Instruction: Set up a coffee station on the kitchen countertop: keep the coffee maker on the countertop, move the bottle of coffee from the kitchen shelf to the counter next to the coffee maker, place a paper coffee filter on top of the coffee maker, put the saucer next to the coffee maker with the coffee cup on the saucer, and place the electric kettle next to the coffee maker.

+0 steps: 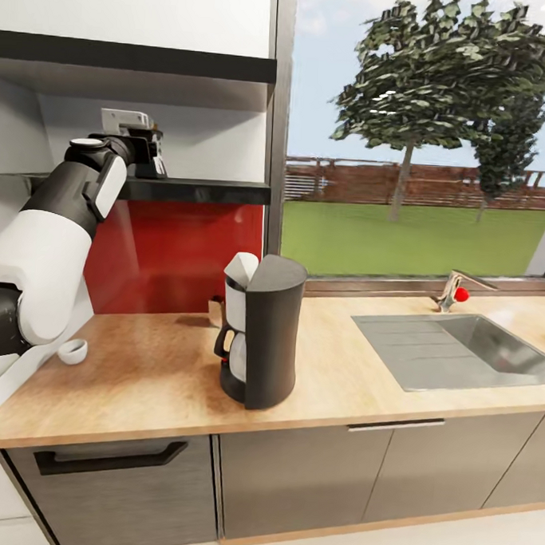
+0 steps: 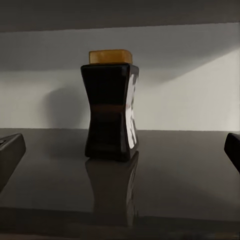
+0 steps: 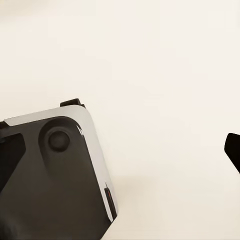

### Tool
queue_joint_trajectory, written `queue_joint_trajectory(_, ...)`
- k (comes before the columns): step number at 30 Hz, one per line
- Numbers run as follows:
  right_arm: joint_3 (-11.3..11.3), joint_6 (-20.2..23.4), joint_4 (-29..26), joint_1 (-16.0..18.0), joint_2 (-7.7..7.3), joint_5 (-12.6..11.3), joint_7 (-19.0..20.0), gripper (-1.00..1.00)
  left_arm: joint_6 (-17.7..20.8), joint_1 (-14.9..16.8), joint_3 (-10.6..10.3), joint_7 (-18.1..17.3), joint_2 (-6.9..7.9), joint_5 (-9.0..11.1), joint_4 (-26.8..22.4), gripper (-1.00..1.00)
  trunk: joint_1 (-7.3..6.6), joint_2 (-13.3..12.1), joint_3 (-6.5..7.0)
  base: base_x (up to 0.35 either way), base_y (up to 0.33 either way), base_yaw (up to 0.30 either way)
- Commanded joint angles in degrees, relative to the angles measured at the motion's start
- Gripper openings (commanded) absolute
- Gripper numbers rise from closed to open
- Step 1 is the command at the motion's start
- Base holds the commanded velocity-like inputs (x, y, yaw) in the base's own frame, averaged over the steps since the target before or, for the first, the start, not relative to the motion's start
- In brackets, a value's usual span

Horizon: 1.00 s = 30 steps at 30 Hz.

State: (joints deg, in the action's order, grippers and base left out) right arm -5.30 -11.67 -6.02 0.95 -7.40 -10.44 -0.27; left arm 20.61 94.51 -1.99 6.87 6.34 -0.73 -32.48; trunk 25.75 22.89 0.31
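On the dark kitchen shelf stands the bottle of coffee, dark and waisted with an amber lid. My left gripper is open and level with it, its fingertips a little short of the bottle on either side. In the head view the left gripper is raised to the shelf. The black coffee maker stands mid-counter with a white piece at its top. A small white cup sits at the counter's left end. My right gripper is open over a pale surface.
The wooden countertop runs to a steel sink with a red-knobbed faucet at the right. A small brown object sits behind the coffee maker. A red backsplash lies under the shelf. Part of the robot's body shows near the right gripper.
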Motion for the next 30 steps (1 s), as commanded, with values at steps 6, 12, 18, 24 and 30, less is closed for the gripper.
queue_joint_trajectory(6, -0.4, -0.2, 0.0, 0.0, 0.02, 0.0, 0.1, 1.00, 0.3, 0.0, -0.2, 0.2, 0.27, 0.0, 0.0, 1.00, 0.03, 0.0, -0.02, 0.232, 0.000, 0.000)
queue_joint_trajectory(12, -0.4, -0.2, 0.0, 0.0, 0.07, 0.0, 0.1, 1.00, 0.3, 0.0, -0.2, 0.2, 0.54, 0.0, 0.0, 1.00, 0.03, 0.0, -0.02, 0.100, 0.000, 0.000)
queue_joint_trajectory(18, -0.4, -0.2, 0.0, 0.0, 0.07, 0.0, 0.1, 1.00, 0.4, 0.0, -0.2, 0.1, 0.91, 0.1, 0.0, 1.00, 0.03, 0.0, -0.02, 0.022, 0.003, 0.000)
queue_joint_trajectory(24, -0.4, -0.2, 0.0, 0.0, 0.07, 0.0, 0.1, 1.00, 0.4, 0.0, -0.2, 0.1, 1.02, 0.1, -0.2, 1.00, 0.03, 0.0, -0.02, 0.118, 0.094, 0.000)
queue_joint_trajectory(30, -0.4, -0.2, 0.0, 0.0, 0.03, 0.0, 0.1, 1.00, 0.4, 0.0, -0.2, 0.0, 1.04, 0.1, -0.2, 1.00, 0.03, 0.0, -0.02, 0.021, 0.018, 0.000)
